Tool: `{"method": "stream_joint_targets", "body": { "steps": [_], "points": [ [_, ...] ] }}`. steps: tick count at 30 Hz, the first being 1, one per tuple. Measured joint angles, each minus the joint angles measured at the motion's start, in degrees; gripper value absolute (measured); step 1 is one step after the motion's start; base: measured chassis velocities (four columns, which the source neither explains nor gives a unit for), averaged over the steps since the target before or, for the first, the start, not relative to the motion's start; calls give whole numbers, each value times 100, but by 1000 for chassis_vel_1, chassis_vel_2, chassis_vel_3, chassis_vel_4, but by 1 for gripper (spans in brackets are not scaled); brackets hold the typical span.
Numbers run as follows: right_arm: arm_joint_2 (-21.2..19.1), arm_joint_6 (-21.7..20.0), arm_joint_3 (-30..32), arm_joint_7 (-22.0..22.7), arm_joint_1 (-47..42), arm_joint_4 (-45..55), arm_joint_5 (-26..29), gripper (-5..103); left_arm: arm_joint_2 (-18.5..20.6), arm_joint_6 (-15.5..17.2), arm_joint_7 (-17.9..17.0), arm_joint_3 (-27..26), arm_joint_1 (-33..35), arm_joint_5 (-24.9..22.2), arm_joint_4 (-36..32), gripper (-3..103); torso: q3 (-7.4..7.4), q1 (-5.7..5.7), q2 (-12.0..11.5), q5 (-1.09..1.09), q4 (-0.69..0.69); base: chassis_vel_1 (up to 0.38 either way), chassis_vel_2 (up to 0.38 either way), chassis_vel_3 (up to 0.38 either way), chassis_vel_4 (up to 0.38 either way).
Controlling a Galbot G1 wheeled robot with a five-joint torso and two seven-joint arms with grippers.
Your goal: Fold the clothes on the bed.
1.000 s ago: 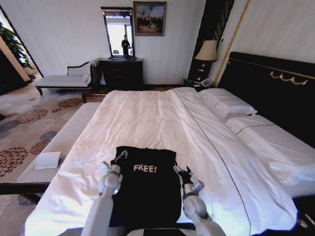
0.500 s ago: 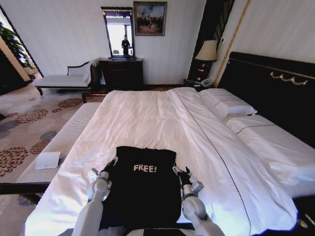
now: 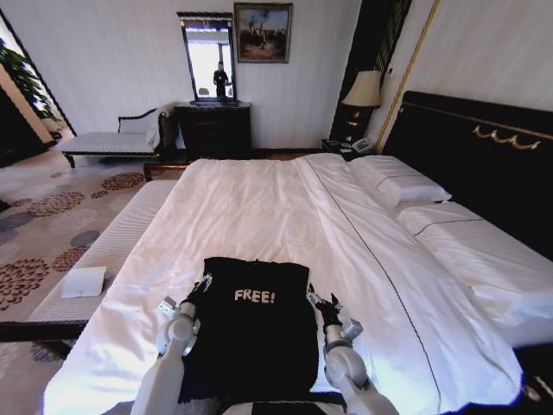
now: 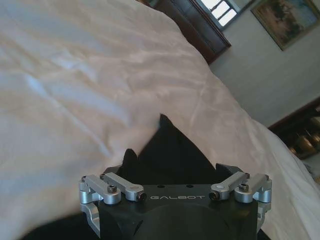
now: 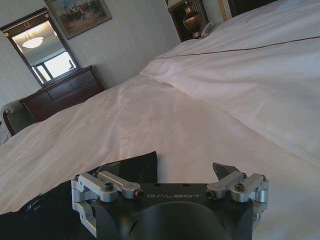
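"FREE!" on T-shirt (image 3: 256, 333); "GALBOT" on grippers

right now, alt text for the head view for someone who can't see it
A black T-shirt printed "FREE!" lies flat on the near end of a large white bed, with the left gripper at its left edge and the right gripper at its right edge. Pillows rest against a black headboard.

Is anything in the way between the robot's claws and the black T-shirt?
No, nothing visible. The left claw is at the black T-shirt's left edge, the right claw at its right edge, both open. Between them and the cloth lies nothing.
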Motion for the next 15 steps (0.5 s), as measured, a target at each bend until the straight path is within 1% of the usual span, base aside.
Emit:
{"method": "stream_joint_targets", "body": {
  "steps": [3,4,7,8,9,13,15],
  "points": [
    [3,2,-8,2,-2,-1,-4,100,16,-45,107,142,255,209,-251,100,0,0,0,0,0,0,0,0,0],
    [3,2,-8,2,-2,-1,-4,100,16,-45,107,142,255,209,-251,100,0,0,0,0,0,0,0,0,0],
    [5,13,-8,3,-17,5,-7,100,88,-87,270,320,563,512,-534,100,0,0,0,1,1,0,0,0,0],
    [5,13,-8,3,-17,5,-7,100,88,-87,270,320,563,512,-534,100,0,0,0,1,1,0,0,0,0],
    [3,20,-4,3,-30,8,-8,100,127,-97,323,394,665,628,-611,100,0,0,0,0,0,0,0,0,0],
    [-1,31,16,5,-54,25,-10,100,236,-105,346,466,820,842,-662,100,0,0,0,0,0,0,0,0,0],
    [-2,32,19,7,-57,29,-11,100,272,-105,346,467,857,874,-671,100,0,0,0,0,0,0,0,0,0]
  ]
}}
